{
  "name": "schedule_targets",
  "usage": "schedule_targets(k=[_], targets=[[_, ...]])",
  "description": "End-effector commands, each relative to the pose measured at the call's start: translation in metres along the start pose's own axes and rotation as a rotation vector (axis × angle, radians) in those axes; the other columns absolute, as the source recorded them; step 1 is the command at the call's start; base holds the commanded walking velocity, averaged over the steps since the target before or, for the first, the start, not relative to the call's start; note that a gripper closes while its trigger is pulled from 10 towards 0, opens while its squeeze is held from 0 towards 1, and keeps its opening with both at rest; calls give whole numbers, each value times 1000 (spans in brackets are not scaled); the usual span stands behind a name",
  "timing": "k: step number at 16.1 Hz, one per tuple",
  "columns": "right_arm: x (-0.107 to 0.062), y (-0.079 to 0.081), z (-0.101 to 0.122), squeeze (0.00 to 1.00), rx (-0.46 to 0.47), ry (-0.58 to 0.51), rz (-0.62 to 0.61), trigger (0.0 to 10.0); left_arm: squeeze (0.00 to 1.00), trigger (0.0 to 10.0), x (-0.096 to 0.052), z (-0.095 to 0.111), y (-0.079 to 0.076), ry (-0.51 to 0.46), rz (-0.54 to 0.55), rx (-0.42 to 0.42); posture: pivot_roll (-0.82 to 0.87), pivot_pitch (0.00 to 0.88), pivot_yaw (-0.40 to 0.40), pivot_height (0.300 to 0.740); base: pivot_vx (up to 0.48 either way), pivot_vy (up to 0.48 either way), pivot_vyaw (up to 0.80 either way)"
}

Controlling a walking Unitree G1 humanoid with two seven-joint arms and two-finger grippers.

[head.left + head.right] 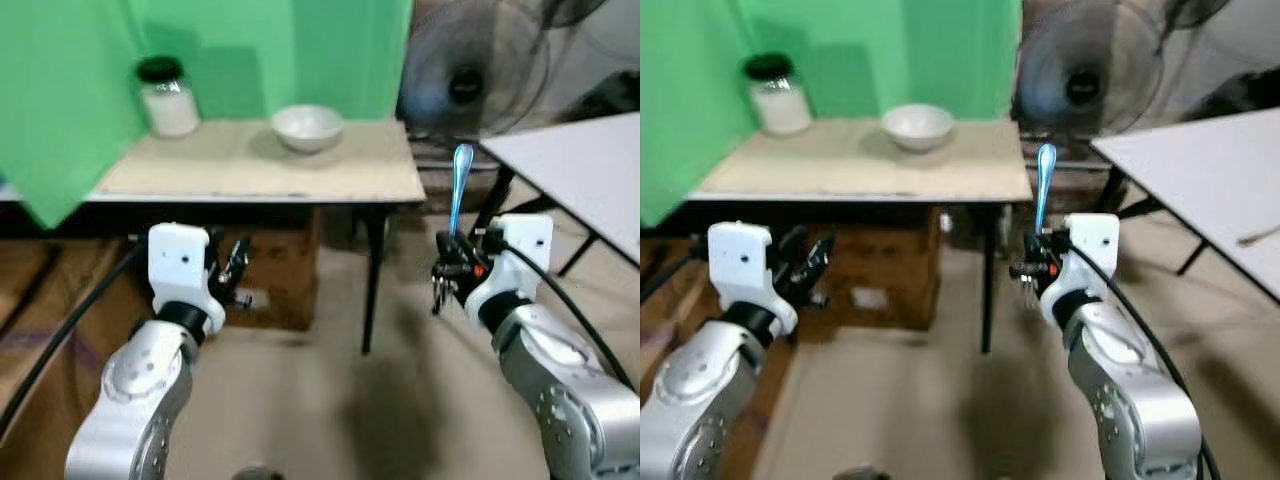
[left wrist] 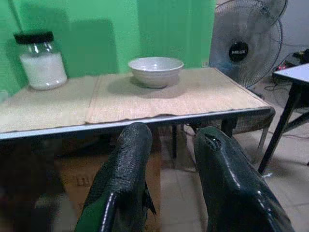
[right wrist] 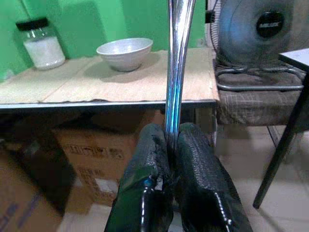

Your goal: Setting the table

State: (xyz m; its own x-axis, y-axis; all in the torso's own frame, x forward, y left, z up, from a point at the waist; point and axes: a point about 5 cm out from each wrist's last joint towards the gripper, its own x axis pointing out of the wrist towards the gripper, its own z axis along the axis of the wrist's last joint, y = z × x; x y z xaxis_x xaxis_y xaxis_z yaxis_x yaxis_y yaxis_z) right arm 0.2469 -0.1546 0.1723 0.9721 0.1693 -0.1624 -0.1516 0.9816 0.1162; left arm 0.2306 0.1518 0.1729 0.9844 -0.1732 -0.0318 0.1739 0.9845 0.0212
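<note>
Green backdrop behind a tan-topped table (image 1: 250, 170) holding a white bowl (image 1: 307, 127) and black-lidded jar (image 1: 166, 97). Left wrist view: left gripper (image 2: 166, 159) parted, empty; fan (image 2: 245, 41) badge readable. Right wrist view: right gripper (image 3: 168, 145) pinches an upright fork (image 3: 176, 63) handle short of the table.

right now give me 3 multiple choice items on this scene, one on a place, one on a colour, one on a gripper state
1. Where is the white bowl?
A. on the floor
B. on the mat-covered table
C. on a chair

2. What colour is the jar lid?
A. black
B. red
C. white

3. The right gripper is:
A. open with nothing in it
B. resting on the table
C. shut on the utensil

Answers: 1 B, the bowl sits on the tabletop near the backdrop; 2 A, the lid is dark over white contents; 3 C, its fingers clamp the upright metal handle.
</note>
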Motion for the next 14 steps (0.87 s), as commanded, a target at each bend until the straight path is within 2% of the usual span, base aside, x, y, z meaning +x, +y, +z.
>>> schedule_targets(k=[1, 3, 14], targets=[[0, 0, 6, 0, -2, -22, -5, 10000, 0, 10000, 1, 2, 1, 0, 5, 9, -88, 0, 11, 740, 0, 0, 0], [3, -2, 8, 0, 5, -13, -7, 10000, 0, 10000, 2, 0, 2, 8, 29, -4, -87, 0, 3, 740, 0, 0, -322], [3, -3, 7, 0, -1, 21, -10, 10000, 0, 10000, 1, -2, 2, 12, 52, -14, -92, 0, -12, 740, 0, 0, -800]])
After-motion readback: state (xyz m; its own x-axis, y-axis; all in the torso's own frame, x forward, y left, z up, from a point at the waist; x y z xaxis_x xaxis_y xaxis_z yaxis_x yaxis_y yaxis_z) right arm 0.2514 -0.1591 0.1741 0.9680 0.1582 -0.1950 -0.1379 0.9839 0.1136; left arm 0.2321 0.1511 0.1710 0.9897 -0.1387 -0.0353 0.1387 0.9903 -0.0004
